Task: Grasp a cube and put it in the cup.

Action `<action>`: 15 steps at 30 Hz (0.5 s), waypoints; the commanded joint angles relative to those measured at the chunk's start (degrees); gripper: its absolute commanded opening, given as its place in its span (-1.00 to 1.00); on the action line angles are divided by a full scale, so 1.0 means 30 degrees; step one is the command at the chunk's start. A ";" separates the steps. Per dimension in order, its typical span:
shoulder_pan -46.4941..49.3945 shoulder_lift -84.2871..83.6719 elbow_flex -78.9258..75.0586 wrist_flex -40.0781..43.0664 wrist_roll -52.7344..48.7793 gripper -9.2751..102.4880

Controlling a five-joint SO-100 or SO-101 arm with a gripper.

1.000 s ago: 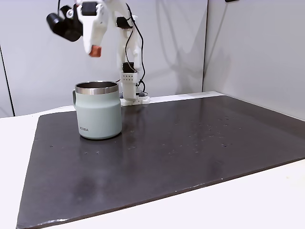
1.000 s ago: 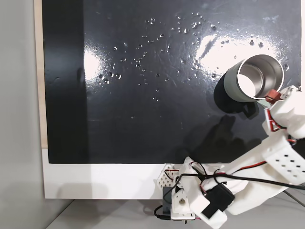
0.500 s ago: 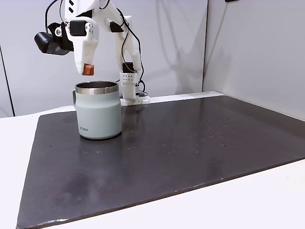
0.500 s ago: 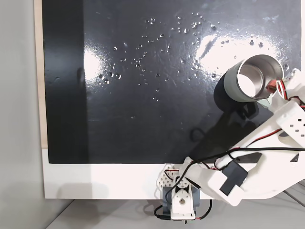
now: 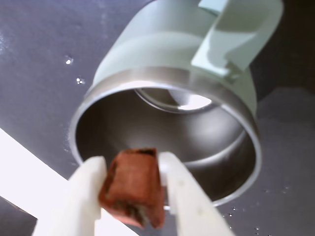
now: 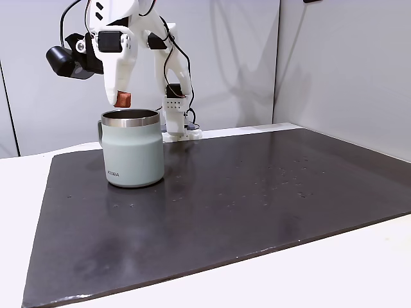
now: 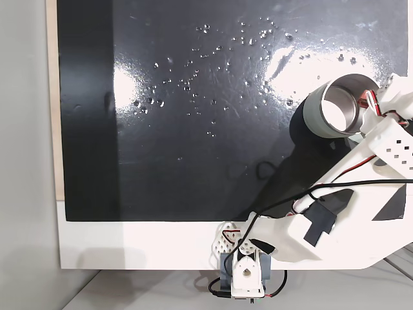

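Gripper (image 5: 135, 196) pinching red-orange cube (image 5: 134, 186) between white fingers, just above cup (image 5: 162, 93) steel rim

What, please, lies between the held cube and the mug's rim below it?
Nothing: in a fixed view the cube, pinched in the hand, hangs over the mug with a bare gap of air above the rim.

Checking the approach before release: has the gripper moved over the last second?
Yes. In a fixed view the gripper, shut on the cube, has come down toward the rim of the cup, which has stayed put.
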 commanded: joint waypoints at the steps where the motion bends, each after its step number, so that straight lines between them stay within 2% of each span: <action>1: -0.0146 0.0234 -0.1143 0.0088 0.0146 -0.79; 6: -0.0205 0.0498 -0.0586 0.0088 0.0088 -0.72; 11: -0.0088 0.0820 -0.0527 0.0088 0.0176 -0.35; 15: -0.0088 0.1377 -0.0469 0.0117 0.0088 -0.28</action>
